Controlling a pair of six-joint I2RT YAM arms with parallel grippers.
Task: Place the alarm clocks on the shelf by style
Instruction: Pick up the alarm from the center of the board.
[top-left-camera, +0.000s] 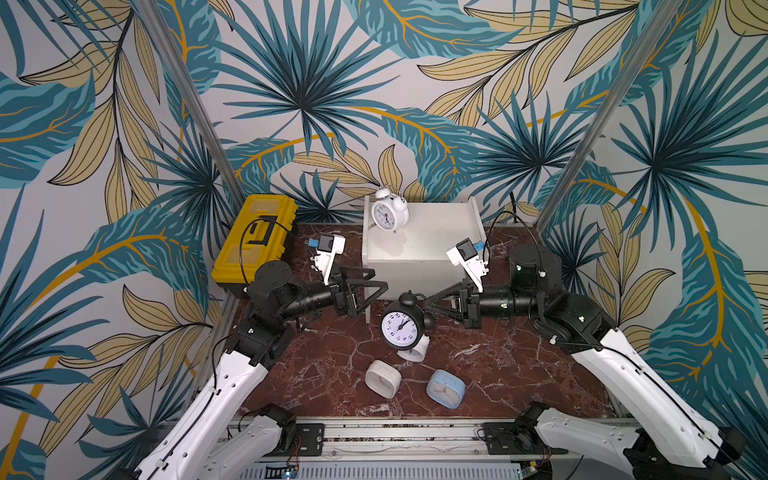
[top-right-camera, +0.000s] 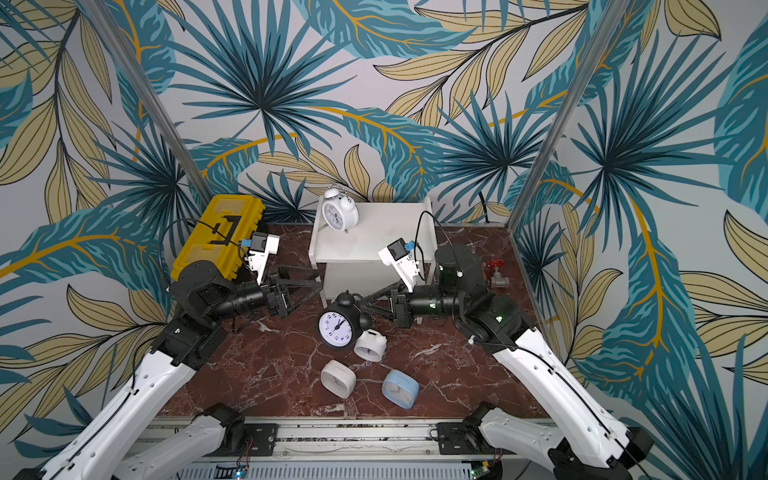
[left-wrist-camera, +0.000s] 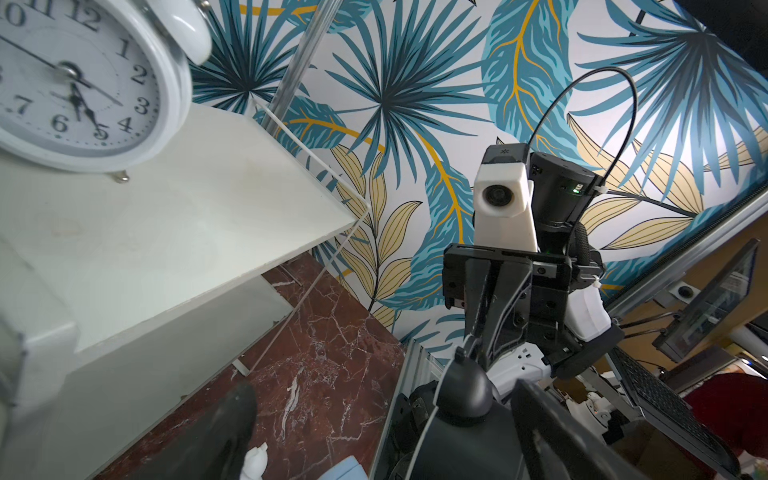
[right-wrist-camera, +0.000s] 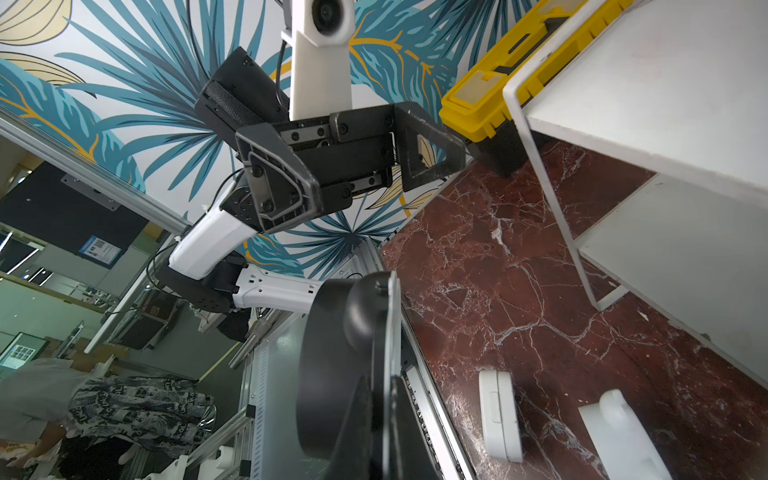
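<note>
On the shelf top stands a white twin-bell clock; before the shelf, left hand gapes empty, right hand clamps black clock, seemingly by its handle.

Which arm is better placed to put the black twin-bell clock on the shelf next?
Right. The right gripper is shut on the black clock just in front of the shelf. The left gripper is open and empty.
</note>
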